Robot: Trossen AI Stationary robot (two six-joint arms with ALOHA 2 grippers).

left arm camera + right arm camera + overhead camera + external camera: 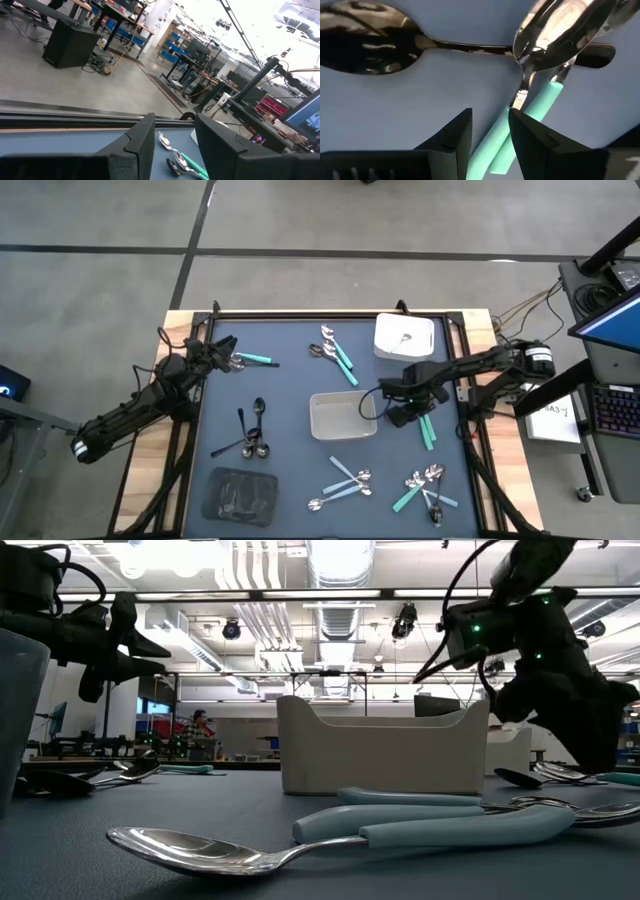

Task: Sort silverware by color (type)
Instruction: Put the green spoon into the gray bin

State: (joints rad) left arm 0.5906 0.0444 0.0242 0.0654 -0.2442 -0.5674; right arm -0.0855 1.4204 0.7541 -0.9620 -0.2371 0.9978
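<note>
Dark-blue matting covers the tabletop (290, 380), where two black arms reach in from either side amid scattered silverware. Three trays sit on it — a grey one (342, 416) at centre, a white one (404, 336) at the far edge holding a single spoon, and a dark one (240, 493) near the left front corner. The right gripper (412, 412) hangs low just right of the grey tray, over teal-handled pieces (530, 125); its fingers (535, 137) stand slightly apart with a teal handle showing in the gap, though whether they grip it cannot be told. The left gripper (218, 356) hovers at the far left beside a teal-handled spoon (255, 360), fingers (142, 142) parted and empty. Black spoons (255, 435) lie left of centre, pale-blue-handled pieces (345, 482) along the front, more teal ones (428, 488) at front right.
</note>
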